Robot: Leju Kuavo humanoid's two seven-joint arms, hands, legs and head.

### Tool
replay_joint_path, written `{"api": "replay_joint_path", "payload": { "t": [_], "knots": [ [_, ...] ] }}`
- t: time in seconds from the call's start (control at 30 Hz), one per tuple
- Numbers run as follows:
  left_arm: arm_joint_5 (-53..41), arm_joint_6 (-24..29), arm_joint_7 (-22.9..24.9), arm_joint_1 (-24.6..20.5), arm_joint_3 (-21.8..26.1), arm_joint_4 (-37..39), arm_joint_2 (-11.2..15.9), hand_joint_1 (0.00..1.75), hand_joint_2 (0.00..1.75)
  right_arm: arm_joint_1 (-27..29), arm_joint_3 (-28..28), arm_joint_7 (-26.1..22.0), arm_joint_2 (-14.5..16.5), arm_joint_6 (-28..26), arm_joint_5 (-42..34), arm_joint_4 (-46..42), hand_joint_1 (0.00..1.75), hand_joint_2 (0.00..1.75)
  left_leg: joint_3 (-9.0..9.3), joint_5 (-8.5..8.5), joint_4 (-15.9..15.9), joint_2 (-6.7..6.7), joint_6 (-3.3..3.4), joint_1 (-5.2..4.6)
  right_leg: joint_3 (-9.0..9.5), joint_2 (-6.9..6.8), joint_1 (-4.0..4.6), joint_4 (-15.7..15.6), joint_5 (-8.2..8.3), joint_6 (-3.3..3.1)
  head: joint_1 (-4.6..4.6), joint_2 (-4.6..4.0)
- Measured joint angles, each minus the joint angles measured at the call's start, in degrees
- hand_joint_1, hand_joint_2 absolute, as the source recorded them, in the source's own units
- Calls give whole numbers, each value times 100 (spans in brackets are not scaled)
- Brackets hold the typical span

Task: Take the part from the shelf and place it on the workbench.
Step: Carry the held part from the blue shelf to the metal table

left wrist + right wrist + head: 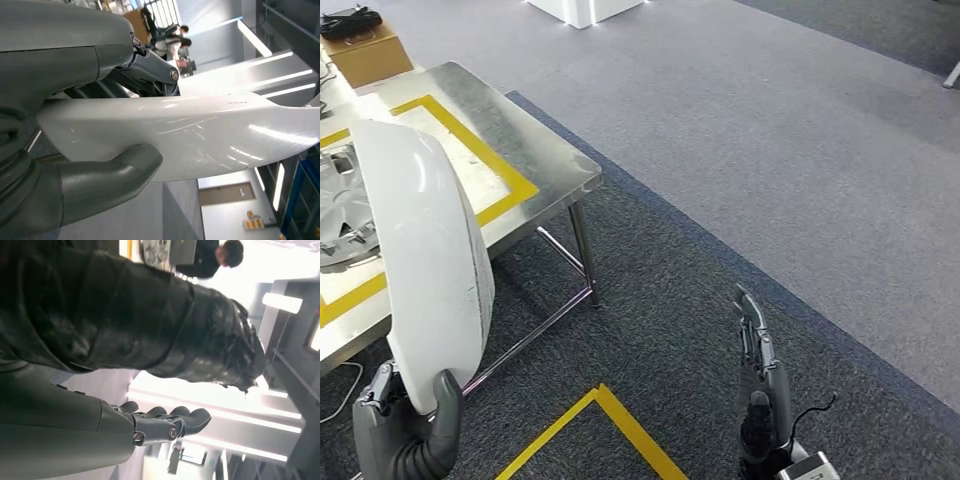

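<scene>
Head view showed the bench [546,165] at upper left, its corner near open carpet [773,150], with bare floor to the right. The left hand [407,430] gripped the white part [426,260] by its lower edge, thumb in front and fingers [151,67] behind, holding it upright over the bench's near edge. The right hand [761,400] hung apart, fingers straight, holding nothing.

Silver cover [339,205] on workbench [546,160]

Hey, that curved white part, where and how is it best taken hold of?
By a thin edge, as the left hand grips the white part now: thumb on one face, fingers on the other, coming from below its lower end. The broad curved faces probably offer nothing to wrap around.
</scene>
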Motion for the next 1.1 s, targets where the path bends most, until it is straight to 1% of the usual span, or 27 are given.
{"api": "replay_joint_path", "payload": {
  "t": [0.03,0.07,0.13,0.17,0.2,0.27,0.3,0.33,0.37,0.4,0.43,0.5,0.57,0.6,0.63,0.67,0.73,0.77,0.8,0.83,0.87,0.9,0.93,0.97,1.0,1.03,1.1],
  "knots": [
    [-1,2,-2,-2,-9,-1,1,175,175,-3,3,2,-1,3,-2,9,0,0,-28,-3,24,-65,-37,4,112,109,-13,-229,55,-5,-1,1],
    [-3,4,-4,-1,-17,-2,2,175,175,-7,5,2,-1,3,-4,17,0,0,-62,5,40,-128,-75,8,157,167,-13,-307,35,-24,-2,1],
    [-7,7,-8,8,-25,-4,7,175,175,-21,14,4,-2,5,-10,31,0,0,-114,27,46,-236,-142,27,184,64,-4,-322,42,-84,-5,1],
    [-7,8,-9,13,-26,-4,10,175,175,-32,22,4,-2,6,-13,33,0,0,-137,3,83,-183,-169,24,195,-4,-6,-334,49,-119,-11,1],
    [-7,9,-9,11,-26,-5,15,175,175,-41,30,4,-2,9,-15,34,0,0,-196,-79,210,-53,-193,15,209,-83,-9,-351,52,-157,-31,0],
    [-7,21,-10,1,-27,-6,26,175,175,-45,41,5,-3,22,-24,39,0,0,-475,-402,819,298,-229,-3,233,-255,8,-367,40,-221,-68,0],
    [-7,34,-10,1,-27,-6,31,175,175,-44,44,5,-3,33,-28,46,0,0,-669,-580,1227,393,-239,-2,237,-346,24,-367,28,-244,-81,0],
    [-5,50,-10,6,-27,-6,35,175,175,-44,46,6,-3,45,-29,56,0,0,-827,-692,1555,428,-240,1,241,-436,38,-366,17,-257,-81,0],
    [-1,63,-10,13,-27,-6,38,175,175,-47,50,6,-3,55,-22,66,0,0,-898,-698,1704,439,-232,1,250,-522,52,-365,5,-266,-82,0],
    [4,69,-10,18,-26,-6,40,175,175,-52,57,5,-3,61,-6,73,0,0,-860,-596,1633,448,-213,-3,265,-603,66,-365,-8,-271,-82,0],
    [9,66,-11,19,-26,-6,43,175,175,-59,67,5,-3,64,14,75,0,0,-715,-408,1350,485,-180,-15,289,-677,81,-365,-24,-273,-82,0],
    [11,57,-14,12,-27,-6,45,175,175,-73,87,2,-3,63,47,75,0,0,-310,-81,563,734,-72,-81,338,-807,119,-364,-69,-258,-80,1],
    [26,65,-30,4,-27,-14,47,175,175,-82,99,-2,-4,64,56,74,0,0,-102,-15,137,936,5,-148,361,-926,148,-361,-107,-213,-79,2],
    [51,78,-40,14,-26,-23,47,175,175,-88,102,-4,-4,71,56,74,0,0,-95,-41,100,926,17,-166,369,-991,159,-365,-119,-183,-79,2],
    [80,91,-55,34,-23,-36,47,175,175,-99,108,-8,-4,81,55,74,0,0,-95,-33,77,857,27,-159,388,-1056,160,-375,-129,-154,-79,2],
    [114,101,-72,61,-22,-51,45,175,175,-113,117,-11,-4,98,55,74,0,0,-84,-16,41,789,39,-144,395,-1035,158,-363,-159,-124,-72,2],
    [162,108,-113,89,-17,-78,40,175,175,-143,135,-25,-5,136,56,78,0,0,-48,19,-22,663,70,-94,279,-756,137,-83,-351,-65,-48,2],
    [185,110,-132,93,-16,-86,39,175,175,-150,140,-29,-7,151,58,84,0,0,-41,30,-33,601,79,-77,117,-558,116,238,-510,-42,-34,1],
    [202,118,-150,99,-14,-89,40,175,175,-151,142,-33,-11,164,64,92,0,0,-45,33,-33,530,88,-70,-92,-425,99,643,-677,-22,-23,1],
    [215,129,-166,113,-13,-89,43,175,175,-149,142,-33,-16,174,71,103,0,0,-47,33,-31,454,90,-67,-296,-366,85,1008,-787,-2,-19,2],
    [226,143,-182,133,-13,-89,49,175,175,-147,142,-33,-21,180,78,114,0,0,-43,32,-29,376,91,-65,-442,-343,72,1232,-804,13,-20,1],
    [231,157,-196,152,-14,-89,56,175,175,-148,142,-33,-25,186,85,120,0,0,-37,30,-26,294,89,-60,-489,-331,60,1237,-703,26,-20,2],
    [237,169,-205,165,-14,-89,62,175,175,-151,142,-33,-26,191,90,124,0,0,-27,24,-21,209,81,-52,-421,-309,46,1005,-495,35,-20,2],
    [249,182,-214,171,-15,-89,69,175,175,-154,143,-33,-27,196,99,125,0,0,-21,14,-8,125,64,-42,-279,-240,28,619,-247,42,-19,2],
    [265,196,-222,171,-17,-89,77,175,175,-158,144,-33,-28,201,114,126,0,0,-24,0,14,49,38,-39,-127,-106,8,242,-72,44,-17,2],
    [290,209,-230,167,-20,-89,85,175,175,-162,145,-33,-31,205,131,127,0,0,-44,-10,44,-25,5,-34,11,17,-9,-55,26,30,-17,2],
    [343,231,-242,161,-28,-89,104,175,175,-165,146,-31,-38,207,157,130,0,0,-103,-3,75,-151,-76,-20,123,139,-9,-257,17,-32,-18,2]
  ]
}}
